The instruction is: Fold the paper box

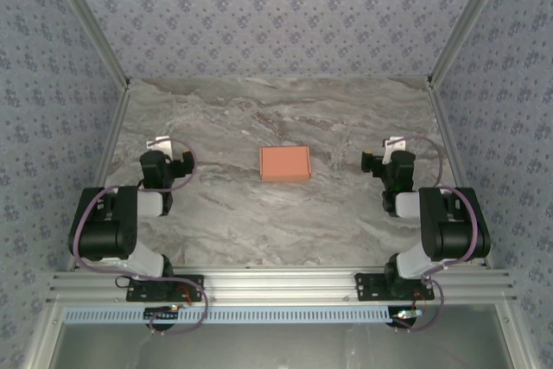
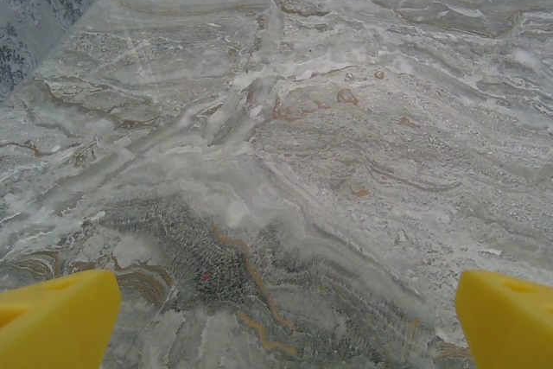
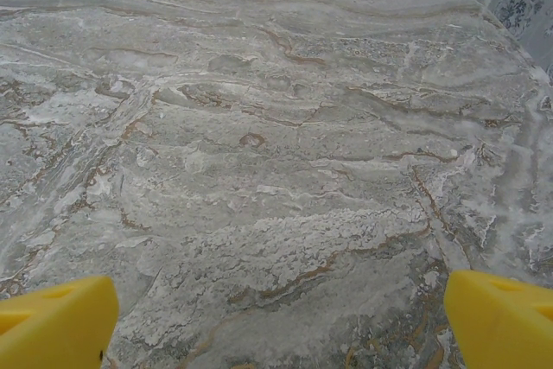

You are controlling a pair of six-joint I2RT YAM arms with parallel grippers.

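Note:
The paper box (image 1: 285, 163) is a small flat salmon-orange rectangle lying in the middle of the marble table (image 1: 276, 118). My left gripper (image 1: 162, 143) rests at the left side of the table, well clear of the box, open with nothing between its yellow fingertips (image 2: 56, 317). My right gripper (image 1: 393, 143) sits at the right side, equally far from the box, open with bare marble between its yellow fingertips (image 3: 501, 317). Both arms are folded back near their bases.
Patterned blue-grey walls (image 1: 276, 6) enclose the table at the back and both sides, with metal corner posts (image 1: 467, 19). An aluminium rail (image 1: 276, 284) runs along the near edge, carrying the two arm bases.

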